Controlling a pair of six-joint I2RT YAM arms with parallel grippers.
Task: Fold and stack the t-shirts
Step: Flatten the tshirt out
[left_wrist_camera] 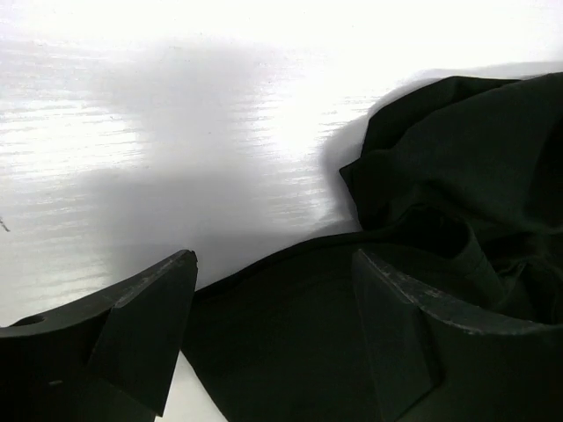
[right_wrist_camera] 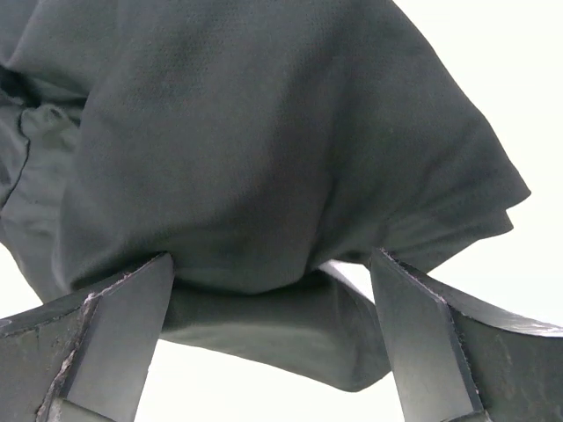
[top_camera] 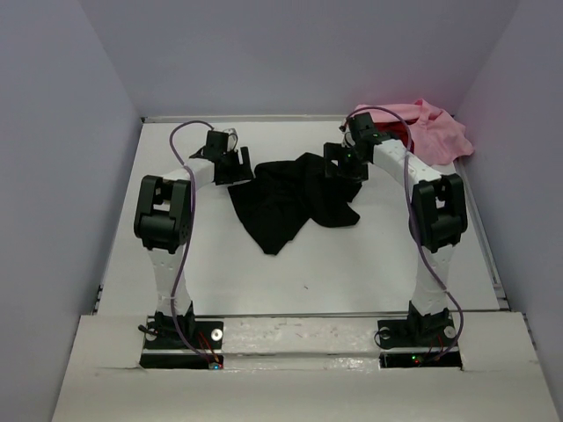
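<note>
Your left gripper [top_camera: 230,164] sits low at the far left edge of the black t-shirt [top_camera: 295,200]. On its wrist cam the fingers [left_wrist_camera: 145,325] are spread wide with a curved hem of the cloth running between them, and nothing is pinched yet. The shirt itself is a crumpled heap in the middle of the table [top_camera: 352,272], bunched up top with a tail trailing toward you, so it's nowhere near flat.

Over on the other side, your right gripper [top_camera: 345,163] is at the shirt's far right edge. Its fingers [right_wrist_camera: 422,343] are wide apart too, with a bulge of black fabric sitting in the gap but not clamped. The pink t-shirt [top_camera: 435,130] is piled in the far right corner, well apart from the black one.

To me this looks like the very start: grabbing both top corners so you can spread the black one out before any folding. For the next move I'd close both sides on a single layer of cloth, not a wad, then lift and pull apart evenly so it lays flat
</note>
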